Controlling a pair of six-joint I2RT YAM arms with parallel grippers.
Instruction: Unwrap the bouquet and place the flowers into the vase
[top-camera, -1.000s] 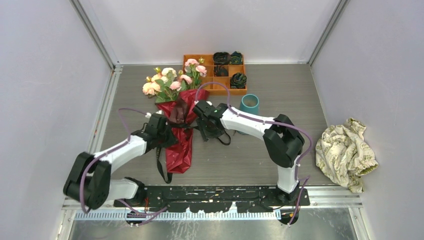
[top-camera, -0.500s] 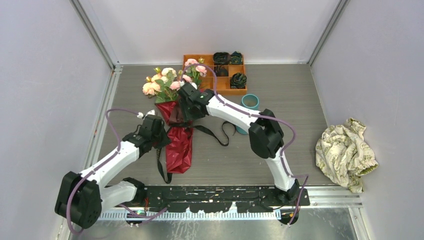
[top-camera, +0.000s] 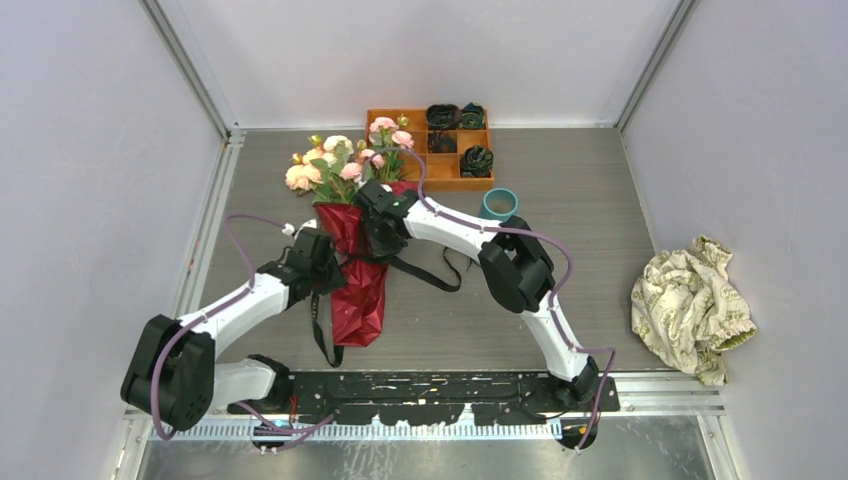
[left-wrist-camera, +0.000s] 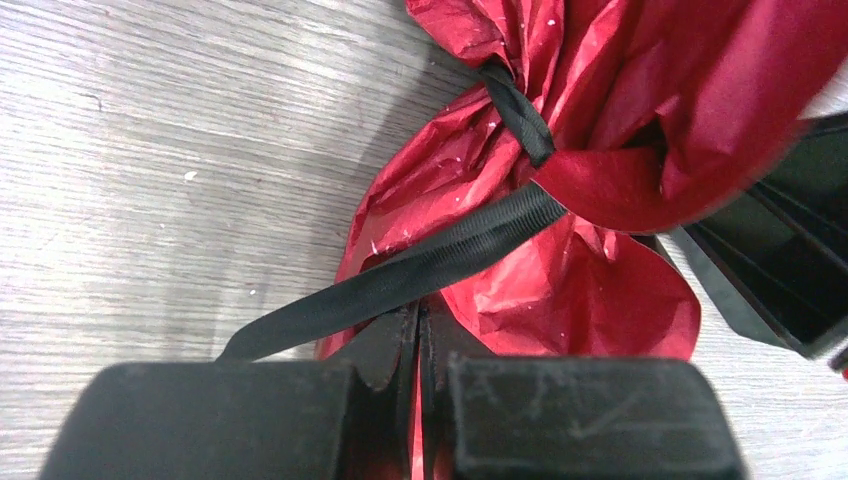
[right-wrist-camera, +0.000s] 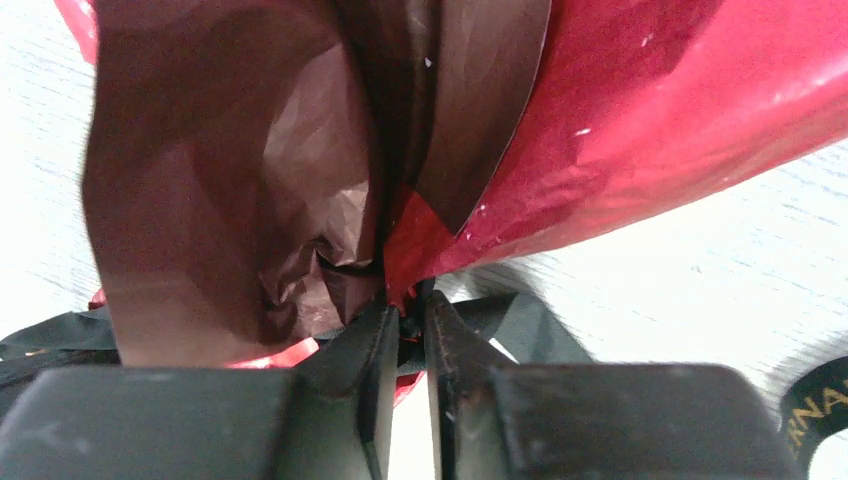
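Top external view: the bouquet (top-camera: 358, 290) lies on the bench (top-camera: 580, 190) (vase (top-camera: 499, 204) nearby); left end effector (left-wrist-camera: 417, 325) closed at its tied waist, right end effector (right-wrist-camera: 405, 308) pinching the wrapping paper (right-wrist-camera: 640, 120).

Even overhead light leaves soft shadows on the grey wood-grain table (top-camera: 640, 200), blown white in the right wrist view, where the crinkled dark red wrapping paper (right-wrist-camera: 650, 120) blurs.

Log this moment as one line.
left gripper shut on paper | right gripper shut on paper | ribbon around paper | flowers not in vase
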